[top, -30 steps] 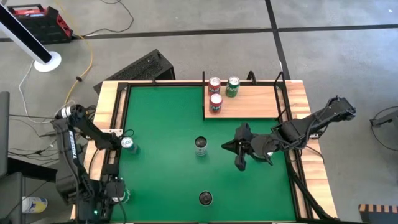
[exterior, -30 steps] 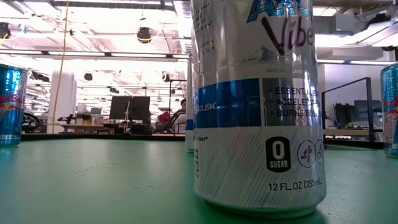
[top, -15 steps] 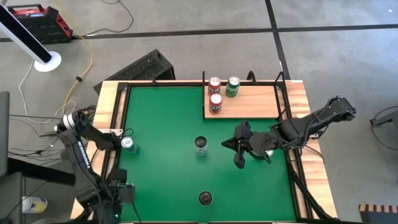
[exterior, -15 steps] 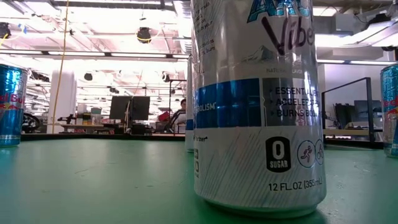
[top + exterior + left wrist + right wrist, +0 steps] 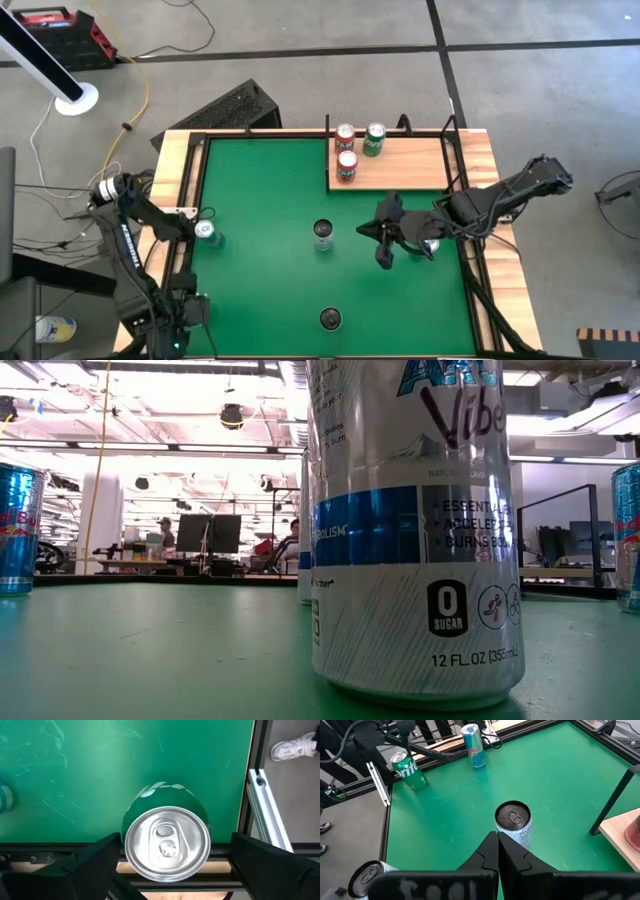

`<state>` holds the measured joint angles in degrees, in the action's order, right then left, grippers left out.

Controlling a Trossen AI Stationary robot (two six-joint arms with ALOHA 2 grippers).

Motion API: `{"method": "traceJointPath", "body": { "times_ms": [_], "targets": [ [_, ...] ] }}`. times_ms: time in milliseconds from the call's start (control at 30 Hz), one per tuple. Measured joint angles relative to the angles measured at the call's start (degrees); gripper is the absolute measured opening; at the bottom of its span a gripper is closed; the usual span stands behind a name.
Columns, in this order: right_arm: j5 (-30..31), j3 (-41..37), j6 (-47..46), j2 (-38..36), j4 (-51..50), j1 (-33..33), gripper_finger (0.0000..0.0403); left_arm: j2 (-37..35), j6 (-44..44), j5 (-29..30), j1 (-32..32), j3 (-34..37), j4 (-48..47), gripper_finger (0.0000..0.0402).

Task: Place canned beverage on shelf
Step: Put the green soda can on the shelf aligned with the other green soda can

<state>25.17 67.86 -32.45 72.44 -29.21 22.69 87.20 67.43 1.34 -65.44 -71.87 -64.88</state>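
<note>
Surface: green felt tabletop inside a slatted wooden rim with black rails.
Room: grey concrete floor with cables; a white lamp stand at 10 o'clock off the table; in the low view, a bright open workshop with monitors and a person far behind.
Shelf: pale-wood panel with thin black edge, flat, at the table's 1 o'clock corner.
Cans on shelf: three, clustered at its 9 o'clock end; two red, one green.
Cans on felt: five. White-and-blue Celsius can at centre; a dark-topped can at 6 o'clock; a slim blue Red Bull can at 9 o'clock, another at 3 o'clock under the right arm; a green Sprite can at 7 o'clock.
Left gripper: above the Sprite can at the 7 o'clock corner, fingers spread wide to either side of its top, not touching it.
Right gripper: just to the 3 o'clock side of the Celsius can, fingers pressed together, holding nothing.
</note>
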Motion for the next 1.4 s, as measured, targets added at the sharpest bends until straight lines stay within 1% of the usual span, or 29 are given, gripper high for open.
{"method": "traceJointPath", "body": {
  "times_ms": [100, 300, 533, 633, 767, 900, 1067, 1200, 1400],
  "targets": [
    [0.0, 0.0, -0.1, 0.0, -0.5, 0.2, 0.0023, 0.0, 0.9, 0.4, -0.1, 1.6, 0.8, 0.0362],
    [0.0, 0.0, -0.1, 0.0, -0.4, 0.2, 0.0023, 0.1, 1.4, -1.1, -0.2, 6.2, 5.3, 0.0362],
    [0.1, 0.0, -0.1, 0.0, -0.6, 0.2, 0.0023, 0.1, -0.1, -1.3, -0.2, 7.2, 5.5, 0.0358],
    [0.1, 0.0, -0.1, 0.0, -0.9, 0.2, 0.0023, 0.1, -1.7, -2.9, 0.0, 7.2, 5.5, 0.0333],
    [0.1, 0.0, 0.0, 0.0, -2.1, 0.2, 0.0023, 0.0, -2.7, -4.1, 0.6, 7.2, 5.4, 0.0278],
    [0.1, 0.0, 0.1, 0.0, -3.4, 0.2, 0.0023, 0.0, -4.1, -4.2, 1.9, 6.8, 5.3, 0.0277],
    [0.1, 0.0, 1.5, 0.0, -5.0, 0.0, 0.0023, 0.1, -7.5, -4.0, 5.1, 4.1, 5.0, 0.0277],
    [-0.1, 0.0, 4.1, 0.0, -5.2, -0.1, 0.0023, 0.1, -11.4, -4.0, 9.5, 0.4, 2.3, 0.0277],
    [-7.8, 0.0, 8.5, 0.0, -7.1, -3.4, 0.0023, 0.1, -18.8, -1.6, 18.7, -6.1, -0.2, 0.0277]
  ]
}}
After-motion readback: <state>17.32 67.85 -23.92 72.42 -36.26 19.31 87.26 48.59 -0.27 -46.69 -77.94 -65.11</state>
